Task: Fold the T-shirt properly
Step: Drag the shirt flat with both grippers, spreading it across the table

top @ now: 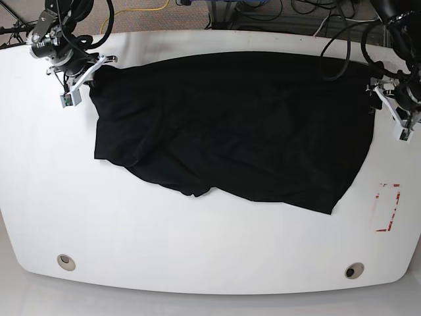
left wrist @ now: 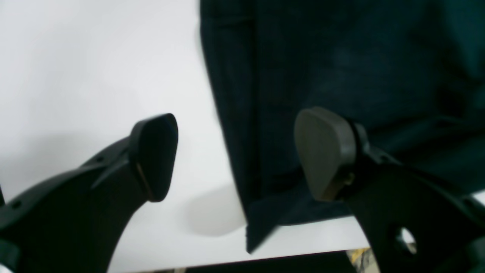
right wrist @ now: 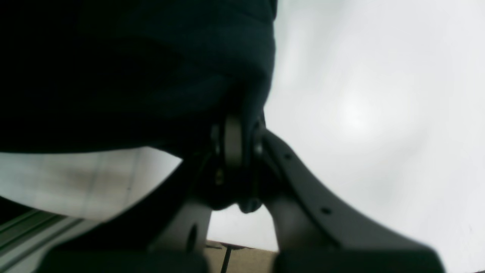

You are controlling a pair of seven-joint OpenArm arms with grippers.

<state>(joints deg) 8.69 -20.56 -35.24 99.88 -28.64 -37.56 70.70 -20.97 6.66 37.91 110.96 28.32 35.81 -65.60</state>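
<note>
Lying rumpled, the T-shirt (top: 237, 125) seems pinched by right gripper (right wrist: 238, 144); left gripper (left wrist: 242, 155) spread.

Base view looks down at a slant — wrist views sit close, sharing the T-shirt (top: 230, 125)

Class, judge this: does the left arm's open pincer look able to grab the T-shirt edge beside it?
Probably yes: the left pincer is open, one finger already over the T-shirt, and nothing blocks the hem.
</note>
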